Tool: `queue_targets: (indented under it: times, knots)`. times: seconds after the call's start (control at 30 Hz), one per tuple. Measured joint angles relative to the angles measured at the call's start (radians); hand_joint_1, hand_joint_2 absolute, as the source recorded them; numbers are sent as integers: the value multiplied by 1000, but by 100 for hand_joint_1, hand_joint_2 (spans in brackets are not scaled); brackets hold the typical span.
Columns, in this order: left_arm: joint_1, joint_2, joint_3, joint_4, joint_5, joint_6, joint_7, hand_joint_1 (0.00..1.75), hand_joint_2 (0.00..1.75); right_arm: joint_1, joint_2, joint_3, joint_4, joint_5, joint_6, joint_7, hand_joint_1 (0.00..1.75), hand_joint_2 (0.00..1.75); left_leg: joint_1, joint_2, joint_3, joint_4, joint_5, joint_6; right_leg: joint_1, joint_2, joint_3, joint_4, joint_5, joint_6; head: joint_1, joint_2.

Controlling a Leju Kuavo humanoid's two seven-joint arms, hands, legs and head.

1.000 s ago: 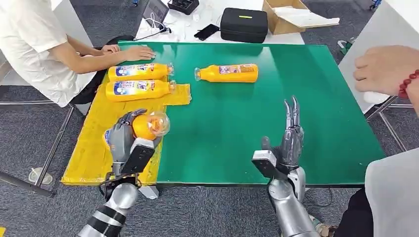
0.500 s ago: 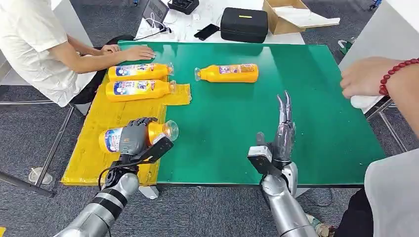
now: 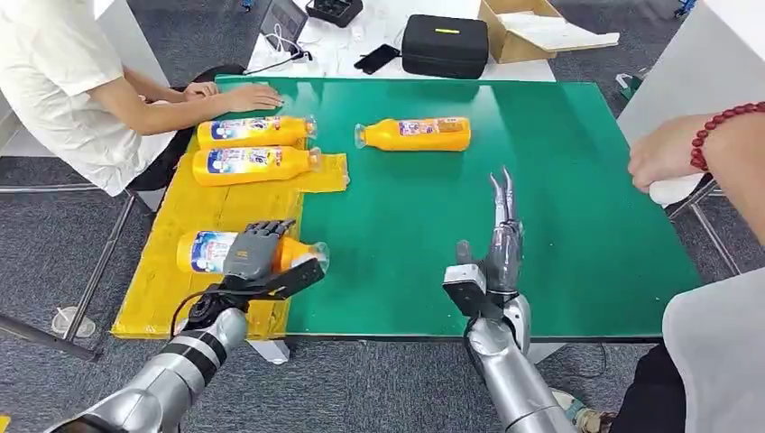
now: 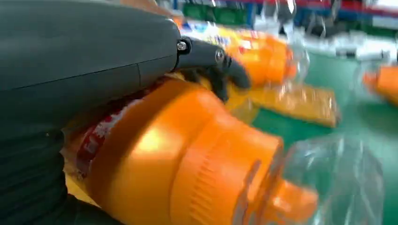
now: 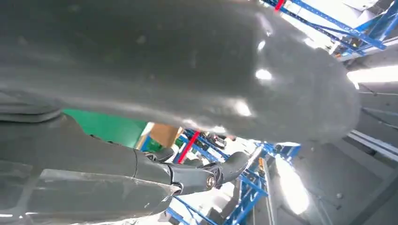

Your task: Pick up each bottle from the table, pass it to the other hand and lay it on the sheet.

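On the sheet (image 3: 171, 271), your left hand (image 3: 255, 253) releases a bottle (image 3: 209, 251) that looks rigid but slick, best held mid-body, while your right hand (image 3: 502, 242) hangs open.

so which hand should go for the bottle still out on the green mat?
Right, probably. The right hand is empty, fingers straight, over the green mat with a clear line to the lone bottle. The left hand is releasing a bottle on the yellow sheet.
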Motion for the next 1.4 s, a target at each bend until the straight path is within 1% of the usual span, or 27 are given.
queue_targets:
  times: [0.47,0.7,0.8,0.9,1.03,1.07,1.2,1.4]
  knots:
    - [-42,18,-26,26,8,-181,10,0,175,-4,-13,31,17,-39,0,0,0,0,0,0,3,0,0,0,0,0,3,0,0,0,0,0]
    - [-43,22,-25,26,49,-202,-27,0,175,-4,-18,32,18,-42,0,0,0,0,0,0,3,0,0,0,0,-1,4,0,0,0,0,0]
    - [-40,22,-23,21,68,-197,-71,0,175,-4,-20,33,18,-43,0,0,0,0,0,0,3,0,0,0,0,-1,4,0,0,0,0,0]
    - [-32,22,-18,6,81,-202,-87,0,175,-4,-21,33,19,-43,0,0,0,0,0,-1,3,0,0,0,0,-1,4,0,0,0,0,0]
    - [-22,22,-18,-29,97,-232,-132,0,175,-3,-22,33,19,-42,0,0,0,0,0,-1,3,0,0,0,0,-1,3,0,0,0,1,0]
    - [-17,22,-19,-47,97,-240,-141,0,0,-3,-22,33,19,-41,0,0,0,0,0,-1,3,0,0,0,0,-1,3,0,0,0,0,0]
    - [-3,24,-47,-128,94,-274,-153,0,0,-1,-24,33,19,-37,0,0,0,0,0,-1,2,0,0,0,0,-1,3,0,0,0,0,0]
    - [12,40,-124,-250,119,-340,-179,0,0,3,-28,30,19,-26,0,0,0,0,0,0,2,0,0,0,0,-1,2,0,0,0,0,0]
